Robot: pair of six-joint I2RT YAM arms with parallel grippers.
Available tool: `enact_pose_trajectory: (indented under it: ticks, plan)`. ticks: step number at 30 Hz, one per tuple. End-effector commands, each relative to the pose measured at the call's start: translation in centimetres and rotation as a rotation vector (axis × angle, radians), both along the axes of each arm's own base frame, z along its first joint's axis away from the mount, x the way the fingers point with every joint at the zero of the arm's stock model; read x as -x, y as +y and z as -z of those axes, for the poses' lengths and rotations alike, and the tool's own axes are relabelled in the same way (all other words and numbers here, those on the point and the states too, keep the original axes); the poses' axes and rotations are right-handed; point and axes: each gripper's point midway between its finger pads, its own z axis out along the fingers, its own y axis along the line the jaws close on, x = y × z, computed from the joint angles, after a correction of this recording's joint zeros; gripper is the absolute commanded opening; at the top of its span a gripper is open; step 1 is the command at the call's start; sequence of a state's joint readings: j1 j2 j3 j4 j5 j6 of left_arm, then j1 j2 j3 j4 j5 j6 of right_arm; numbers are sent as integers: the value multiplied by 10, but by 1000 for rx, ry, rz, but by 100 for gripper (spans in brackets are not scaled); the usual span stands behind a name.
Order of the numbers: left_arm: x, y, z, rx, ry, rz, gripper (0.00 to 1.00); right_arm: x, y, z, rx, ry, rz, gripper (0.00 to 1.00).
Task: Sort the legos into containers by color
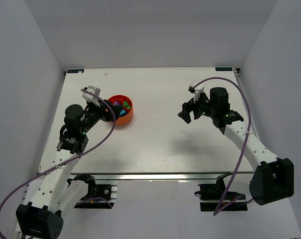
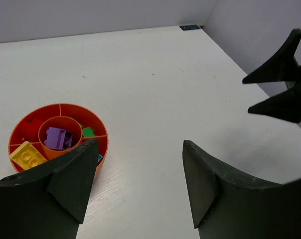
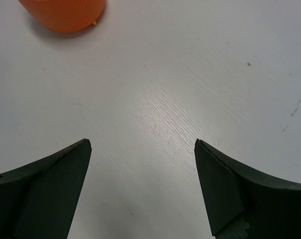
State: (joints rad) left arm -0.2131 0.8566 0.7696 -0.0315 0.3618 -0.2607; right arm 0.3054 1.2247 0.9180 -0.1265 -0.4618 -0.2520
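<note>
Legos (image 2: 27,154) sit inside the orange dish (image 2: 103,147), purple ones in the centre cup (image 2: 61,118), yellow outside it (colours kept apart, as asked). Left jaws gape empty beside the dish; right jaws, apart too, hover over the surface (image 3: 155,74) well away.

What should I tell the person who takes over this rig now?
Left gripper: open, empty, beside the orange dish.
Right gripper: open, empty, over the table.
Legos seen are all in the dish: purple brick in the central cup; yellow brick, green piece and teal piece in wedges around it.
Done: no loose lego shows on the table.
Left: probably only check colors per wedge.
</note>
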Motion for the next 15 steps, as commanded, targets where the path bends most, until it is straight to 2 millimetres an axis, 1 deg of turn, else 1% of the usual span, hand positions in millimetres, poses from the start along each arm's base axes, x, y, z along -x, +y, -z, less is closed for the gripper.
enact_pose_trajectory:
  ticks: [1,2,4,5,8,9,10,11,12,13,15]
  plan:
    - [10,-8,28,-75,-35,95,78,-9,-16,-1,32,33,116,89]
    - [12,-8,31,-85,-37,97,78,-6,-20,5,48,52,122,89]
    - [19,-9,33,-110,-69,116,79,-5,-26,6,62,46,135,89]
    - [22,-9,43,-118,-62,121,79,-2,-26,7,63,47,133,89]
    - [28,-7,38,-149,-97,115,81,6,-33,8,45,26,150,89]
    - [29,-3,45,-165,-68,96,81,5,-33,6,35,-2,155,89]
    - [30,-2,46,-170,-72,94,81,7,-38,5,31,-20,172,89]
    - [31,-1,47,-172,-77,87,82,7,-52,16,43,-22,230,89]
    - [31,-1,47,-170,-76,86,82,4,-54,15,47,-31,243,89]
    - [32,-1,46,-168,-82,87,82,3,-61,13,43,-43,271,89]
    - [31,-1,49,-172,-73,84,82,2,-67,9,34,-54,295,89]
